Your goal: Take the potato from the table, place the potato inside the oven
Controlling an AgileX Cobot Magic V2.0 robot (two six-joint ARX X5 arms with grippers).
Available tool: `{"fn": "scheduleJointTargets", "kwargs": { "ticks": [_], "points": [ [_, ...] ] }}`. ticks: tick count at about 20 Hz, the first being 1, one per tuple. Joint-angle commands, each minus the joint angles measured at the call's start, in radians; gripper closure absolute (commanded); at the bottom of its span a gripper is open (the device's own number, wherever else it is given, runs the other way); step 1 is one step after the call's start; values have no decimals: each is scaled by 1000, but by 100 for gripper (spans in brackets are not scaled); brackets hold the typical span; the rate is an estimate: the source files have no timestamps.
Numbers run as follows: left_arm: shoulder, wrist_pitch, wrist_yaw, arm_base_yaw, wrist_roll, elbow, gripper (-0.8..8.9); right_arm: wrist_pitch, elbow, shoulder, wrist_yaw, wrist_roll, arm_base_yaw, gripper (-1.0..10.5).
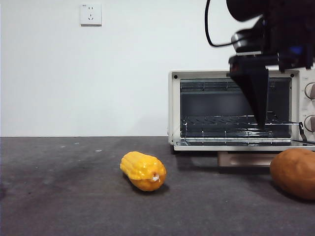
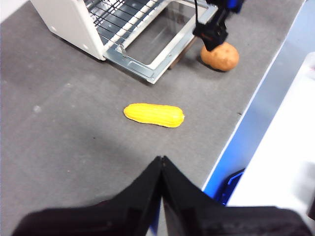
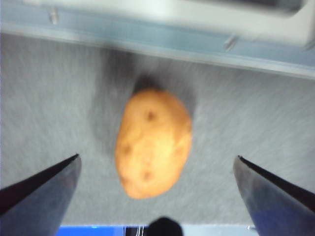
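Observation:
The orange-brown potato (image 1: 294, 173) lies on the dark grey table (image 1: 59, 196) at the right, just in front of the oven's lowered door. In the right wrist view the potato (image 3: 153, 142) sits between the wide-apart jaws of my right gripper (image 3: 157, 160), which is open and hangs above it without touching. From the front, that gripper (image 1: 261, 118) shows as a dark wedge before the cream-white oven (image 1: 174, 105). My left gripper (image 2: 161, 162) is shut, empty and well back from the potato (image 2: 220, 56).
A yellow corn cob (image 1: 142, 171) lies mid-table, left of the oven. The oven door (image 1: 236, 144) is folded down flat, and the wire rack (image 1: 221, 120) shows inside. The table's edge (image 2: 231, 132) runs in front of the corn (image 2: 154, 114).

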Motion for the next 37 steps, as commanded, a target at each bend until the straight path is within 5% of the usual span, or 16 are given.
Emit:
{"fn": "scheduleJointTargets", "kwargs": {
  "ticks": [1, 8, 15, 18, 19, 22, 28, 31, 37],
  "points": [
    [-2, 6, -40, 4, -11, -10, 821, 55, -79, 10, -7, 13, 2, 317],
    [9, 6, -66, 4, -13, -10, 822, 286, -240, 10, -58, 61, 0, 321],
    [13, 6, -75, 4, -13, -10, 822, 335, -267, 16, -50, 87, -8, 428],
    [13, 6, -75, 4, -13, -10, 822, 323, -267, 17, -48, 86, -7, 851],
    [13, 6, -75, 4, -13, -10, 822, 323, -267, 17, -47, 88, -7, 870],
    [13, 6, -75, 4, -13, -10, 821, 287, -246, 16, -69, 89, -7, 869],
    [13, 6, -119, 4, -13, -10, 822, 20, 62, 15, -69, 55, -6, 869],
    [13, 6, -132, 4, -14, -10, 821, 241, 112, 15, 32, 4, -6, 869],
    [13, 6, -158, 4, -14, -10, 822, 537, 111, 43, 52, -28, -16, 870]
  ]
}}
